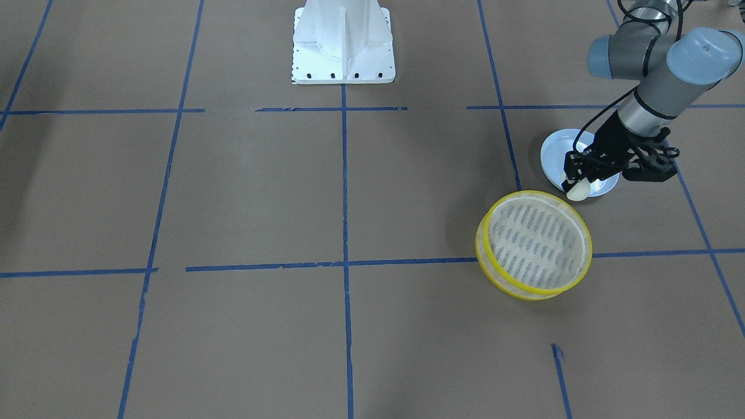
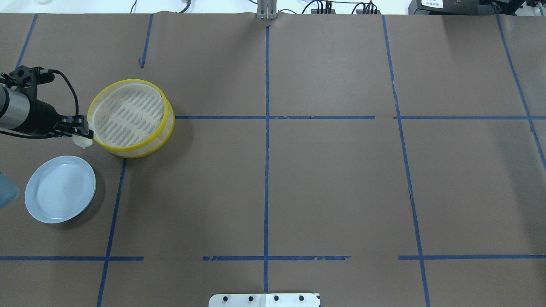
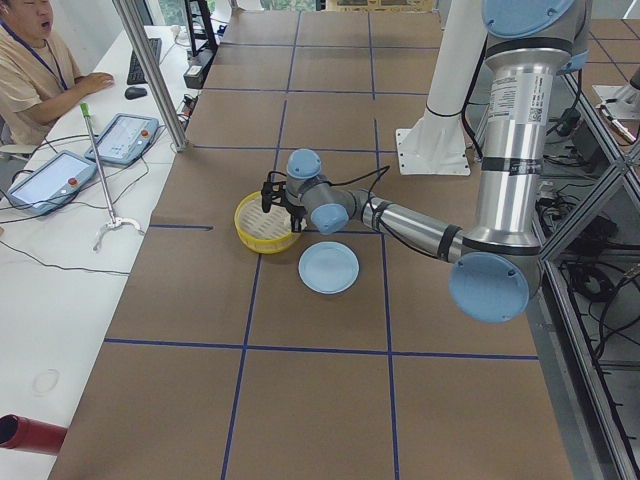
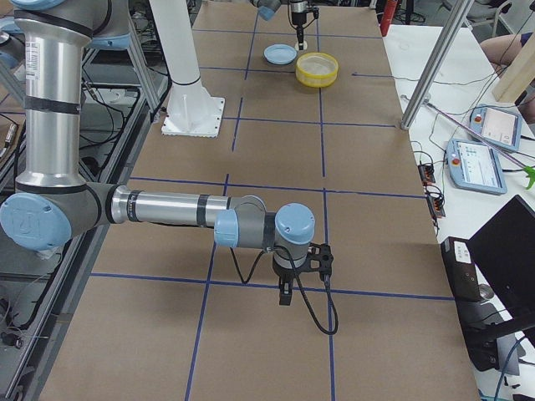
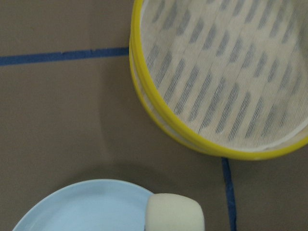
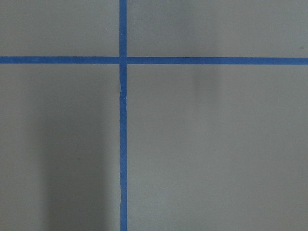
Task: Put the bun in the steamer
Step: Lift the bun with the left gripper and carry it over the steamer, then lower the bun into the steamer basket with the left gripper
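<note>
The bun is a small cream-white block pinched in my left gripper, which is shut on it and holds it above the table. It hangs between the pale blue plate and the steamer, close to the steamer's rim. In the overhead view the bun is just left of the steamer, whose mesh floor is bare. The left wrist view shows the bun over the plate's edge, with the steamer beyond. My right gripper hangs low over the table far from these; I cannot tell whether it is open or shut.
The plate is bare. The robot's white base stands at the table's middle edge. Blue tape lines cross the brown table. An operator sits at a side table with tablets.
</note>
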`<state>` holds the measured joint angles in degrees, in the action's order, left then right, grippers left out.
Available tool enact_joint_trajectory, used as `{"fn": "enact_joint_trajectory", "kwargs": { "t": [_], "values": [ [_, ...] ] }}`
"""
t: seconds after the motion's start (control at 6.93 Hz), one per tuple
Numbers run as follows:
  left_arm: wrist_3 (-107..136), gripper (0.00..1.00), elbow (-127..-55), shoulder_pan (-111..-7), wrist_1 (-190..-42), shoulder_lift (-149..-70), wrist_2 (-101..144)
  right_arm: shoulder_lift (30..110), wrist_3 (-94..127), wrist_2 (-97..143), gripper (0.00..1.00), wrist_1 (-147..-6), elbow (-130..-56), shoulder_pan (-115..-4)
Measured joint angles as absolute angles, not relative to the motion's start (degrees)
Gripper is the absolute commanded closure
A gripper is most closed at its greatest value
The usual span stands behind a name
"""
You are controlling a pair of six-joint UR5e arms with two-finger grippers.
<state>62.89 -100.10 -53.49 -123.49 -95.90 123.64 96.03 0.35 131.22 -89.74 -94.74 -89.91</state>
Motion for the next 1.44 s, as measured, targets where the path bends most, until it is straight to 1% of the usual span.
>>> {"fn": "enact_joint_trajectory", "kwargs": {
  "t": [0.14,0.43,0.58,1.01,1.44],
  "values": [
    [64.7,0.71,-98.1,-53.5,-122.7,-98.6,123.6,96.0,0.4,131.2,0.0,-89.7,-94.7,-89.9],
    [65.9,0.71,-92.5,-53.3,-116.8,-106.6,123.1,96.0,0.4,131.2,0.0,-89.7,-94.7,-89.9],
    [65.7,0.7,-90.2,-52.9,-115.5,-108.8,122.8,96.0,0.4,131.2,0.0,-89.7,-94.7,-89.9],
    [65.2,0.68,-86.4,-50.5,-115.0,-111.3,120.1,96.0,0.4,131.2,0.0,-89.7,-94.7,-89.9],
    [65.2,0.6,-85.4,-49.2,-115.0,-111.7,119.5,96.0,0.4,131.2,0.0,-89.7,-94.7,-89.9]
  ]
}}
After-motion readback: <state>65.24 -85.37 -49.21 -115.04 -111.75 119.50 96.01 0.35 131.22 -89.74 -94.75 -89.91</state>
